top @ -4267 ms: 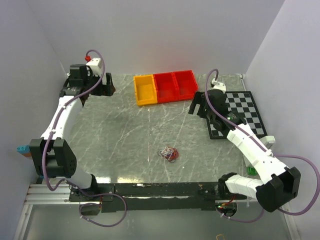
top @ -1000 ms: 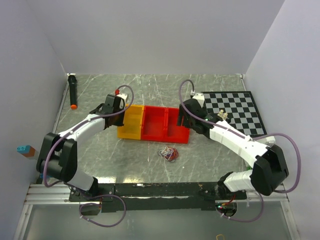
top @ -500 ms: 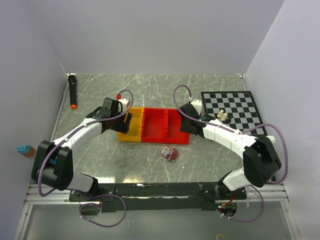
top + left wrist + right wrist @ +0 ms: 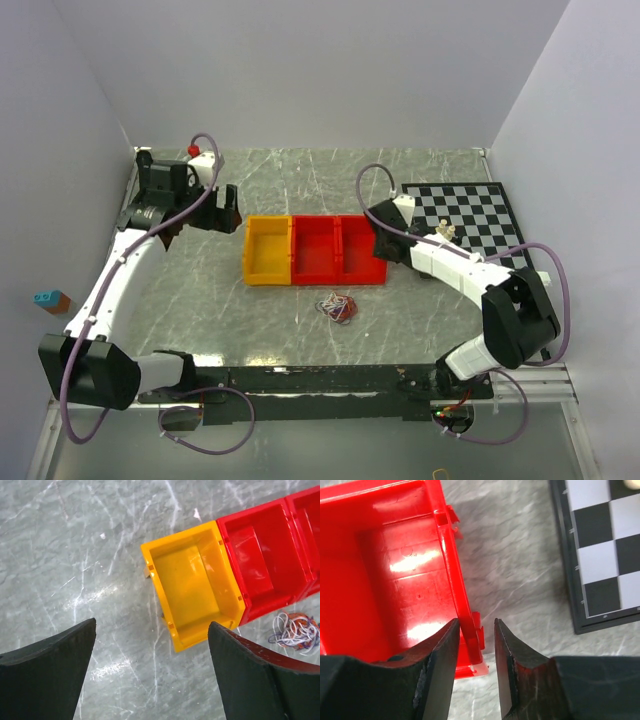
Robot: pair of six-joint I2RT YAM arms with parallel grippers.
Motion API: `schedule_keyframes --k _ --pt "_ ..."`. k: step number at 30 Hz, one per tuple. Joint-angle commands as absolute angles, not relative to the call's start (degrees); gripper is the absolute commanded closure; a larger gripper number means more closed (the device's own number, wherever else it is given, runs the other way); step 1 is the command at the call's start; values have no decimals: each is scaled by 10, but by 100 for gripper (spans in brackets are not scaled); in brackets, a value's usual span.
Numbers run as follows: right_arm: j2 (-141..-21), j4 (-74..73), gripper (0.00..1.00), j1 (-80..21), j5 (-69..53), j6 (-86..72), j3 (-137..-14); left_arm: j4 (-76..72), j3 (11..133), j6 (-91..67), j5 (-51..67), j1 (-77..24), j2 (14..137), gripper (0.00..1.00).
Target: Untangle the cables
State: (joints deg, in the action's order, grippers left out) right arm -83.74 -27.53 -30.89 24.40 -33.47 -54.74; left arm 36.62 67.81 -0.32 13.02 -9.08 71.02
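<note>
The cables [image 4: 340, 308] lie as one small white, red and blue tangle on the table, just in front of the red bin [image 4: 338, 248]. In the left wrist view the cables [image 4: 297, 630] show at the right edge. My left gripper [image 4: 225, 212] hangs open above the table to the left of the yellow bin [image 4: 268, 250], with nothing between its fingers [image 4: 60, 670]. My right gripper [image 4: 382, 245] straddles the red bin's right wall [image 4: 462, 600]. The inner finger touches that wall, and the outer finger [image 4: 520, 670] stands a little apart from it.
The yellow bin [image 4: 192, 582] and the two-part red bin [image 4: 260, 555] stand joined in a row mid-table. A chessboard [image 4: 470, 225] with small pieces [image 4: 445, 232] lies at the right. A blue and orange block [image 4: 48, 298] sits beyond the table's left side.
My left gripper opened wide, let go of the yellow bin and drew back to its left. My right gripper's jaws narrowed around the red bin's right wall.
</note>
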Motion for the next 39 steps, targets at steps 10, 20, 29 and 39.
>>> schedule_keyframes --k 10,20,29,39 --pt "-681 -274 25 -375 223 -337 -517 406 659 85 256 -111 679 10" --pt "-638 -177 31 -497 83 -383 -368 419 607 159 282 -178 632 16" --pt "-751 -126 46 -526 78 -381 -409 414 578 178 285 -199 615 18" --pt "-769 -139 59 -616 68 -378 -438 397 559 169 242 -247 635 27"
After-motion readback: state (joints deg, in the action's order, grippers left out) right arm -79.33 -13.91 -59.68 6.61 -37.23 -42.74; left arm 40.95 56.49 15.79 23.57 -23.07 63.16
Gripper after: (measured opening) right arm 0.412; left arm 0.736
